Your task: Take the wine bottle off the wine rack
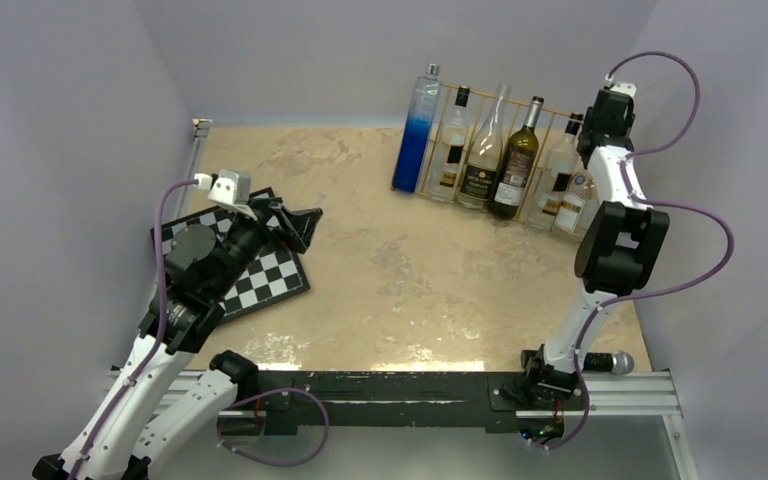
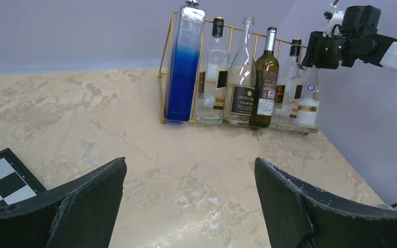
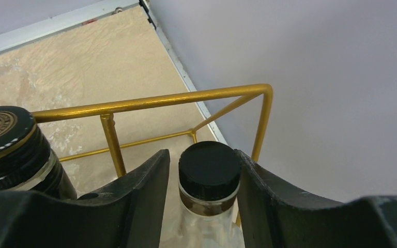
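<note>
Top view: the wine rack is noted at the far right of the desk, six bottles in it. The right claw is held over the end bottle. The left claw is seen above the checkerboard, spread wide and empty.

Left wrist view: "LOUIS" is read on one dark label; other print is too small.

Right wrist view: the right claw is half open, its fingers flanking the black cap, with nothing gripped yet. The neck should be clamped squarely under the cap, then lifted straight up, clear of the gold rail.
</note>
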